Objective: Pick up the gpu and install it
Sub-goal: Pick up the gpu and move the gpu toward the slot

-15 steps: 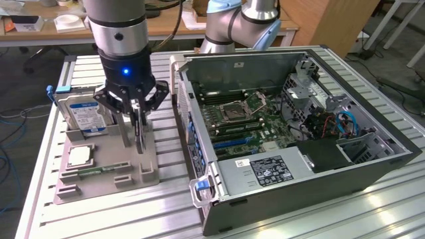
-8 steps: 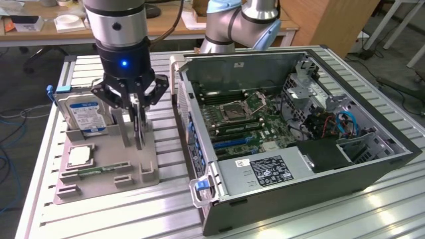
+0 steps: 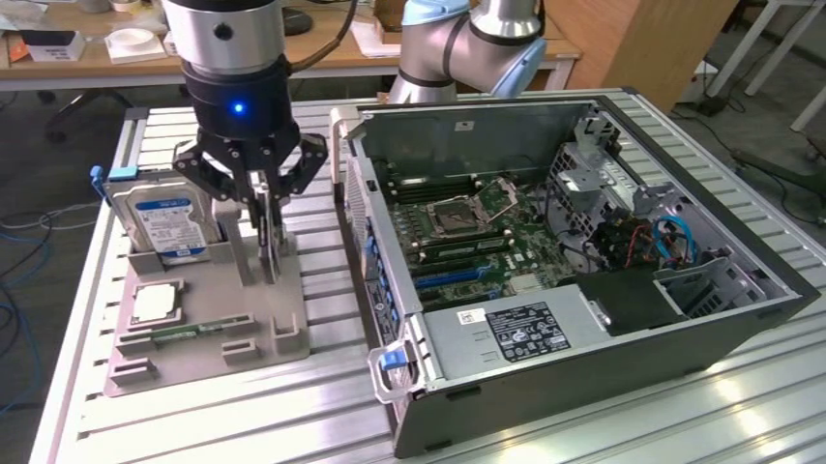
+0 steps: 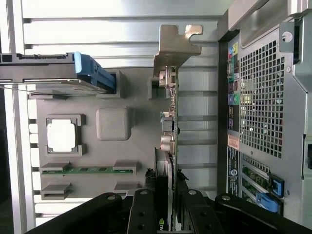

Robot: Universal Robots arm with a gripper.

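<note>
Over grey tray (image 3: 193, 360), gripper (image 3: 263, 263) clamped on upright gpu (image 4: 170, 127)

Reflected light streaks a ribbed silver aluminium desk (image 3: 193, 425); beyond the pincer (image 3: 267, 266), a cluttered light wooden desk (image 3: 91, 70), grey floor (image 3: 800, 208).
</note>
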